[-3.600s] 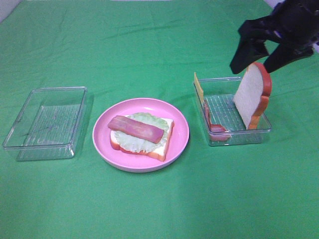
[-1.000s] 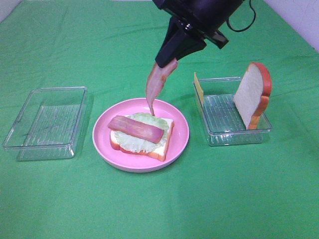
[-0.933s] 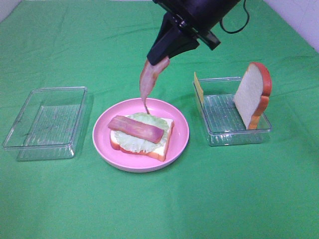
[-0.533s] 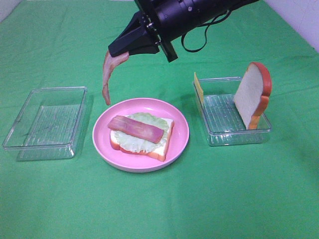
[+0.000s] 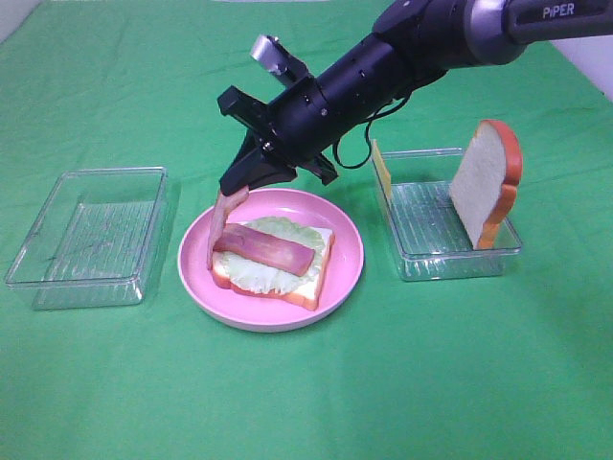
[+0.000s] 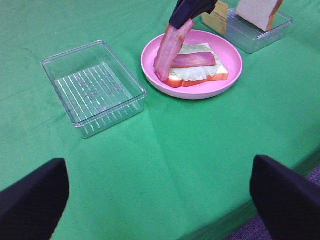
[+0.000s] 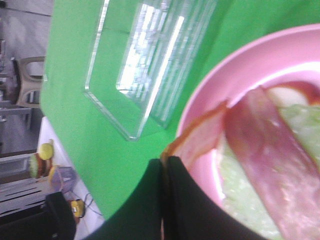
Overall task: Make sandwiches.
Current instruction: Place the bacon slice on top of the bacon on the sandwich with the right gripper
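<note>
Right fingers (image 5: 255, 171) pinch a 2nd bacon strip (image 5: 221, 225) dangling at the sandwich (image 5: 287, 273) edge; next, lay it flat beside the 1st strip (image 5: 263, 246). Left fingers (image 6: 35, 200) idle, spread wide.

The only readable text is "PiPER", in white letters on the right arm (image 5: 522, 13).

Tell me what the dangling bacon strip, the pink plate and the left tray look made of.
Bacon strip: probably soft rubber or silicone, matte; it droops in a curve from the right gripper. Pink plate: likely hard plastic, smooth with a faint sheen. Left tray: clear rigid plastic, glossy; the green cloth shows through its ribbed floor.
</note>
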Available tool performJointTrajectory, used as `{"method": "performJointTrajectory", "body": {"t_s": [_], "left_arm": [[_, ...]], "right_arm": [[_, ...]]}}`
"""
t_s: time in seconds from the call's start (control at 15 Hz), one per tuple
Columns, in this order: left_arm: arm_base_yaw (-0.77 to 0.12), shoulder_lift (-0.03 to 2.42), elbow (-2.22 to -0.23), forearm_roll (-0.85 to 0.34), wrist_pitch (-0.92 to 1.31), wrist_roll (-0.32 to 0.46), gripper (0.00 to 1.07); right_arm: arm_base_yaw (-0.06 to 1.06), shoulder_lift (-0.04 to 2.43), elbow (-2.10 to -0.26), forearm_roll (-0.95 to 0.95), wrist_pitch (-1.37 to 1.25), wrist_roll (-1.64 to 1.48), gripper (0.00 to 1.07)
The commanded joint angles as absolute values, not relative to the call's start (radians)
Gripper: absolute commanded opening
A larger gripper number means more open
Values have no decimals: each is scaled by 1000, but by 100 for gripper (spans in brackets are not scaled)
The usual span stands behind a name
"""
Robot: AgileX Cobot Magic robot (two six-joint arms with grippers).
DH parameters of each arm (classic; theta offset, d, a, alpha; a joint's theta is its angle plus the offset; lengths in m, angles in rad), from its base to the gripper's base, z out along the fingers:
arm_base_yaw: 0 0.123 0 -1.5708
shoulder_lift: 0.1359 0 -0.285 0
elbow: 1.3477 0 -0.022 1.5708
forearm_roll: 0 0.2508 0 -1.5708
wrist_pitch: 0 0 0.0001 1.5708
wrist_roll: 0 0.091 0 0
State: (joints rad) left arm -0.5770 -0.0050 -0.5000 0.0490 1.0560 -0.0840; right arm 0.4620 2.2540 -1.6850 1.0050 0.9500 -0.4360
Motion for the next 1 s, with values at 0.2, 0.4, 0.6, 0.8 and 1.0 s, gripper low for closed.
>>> {"method": "performJointTrajectory", "body": {"t_s": [0.2,0.4,0.6,0.8,1.0], "left_arm": [[-580,-25,-498,48,1045,-82,92],[-580,-25,-498,48,1045,-82,92],[-580,-25,-498,48,1045,-82,92],[-580,-25,-498,48,1045,-82,92],[-580,-25,-498,48,1045,-82,92]], "right_arm": [[460,2254,-1685,737,915,-253,0],[460,2253,-1685,628,917,-206,0],[460,2253,-1685,548,914,-181,4],[460,2253,-1729,491,940,-156,32],[460,2253,-1801,443,1018,-134,60]]}}
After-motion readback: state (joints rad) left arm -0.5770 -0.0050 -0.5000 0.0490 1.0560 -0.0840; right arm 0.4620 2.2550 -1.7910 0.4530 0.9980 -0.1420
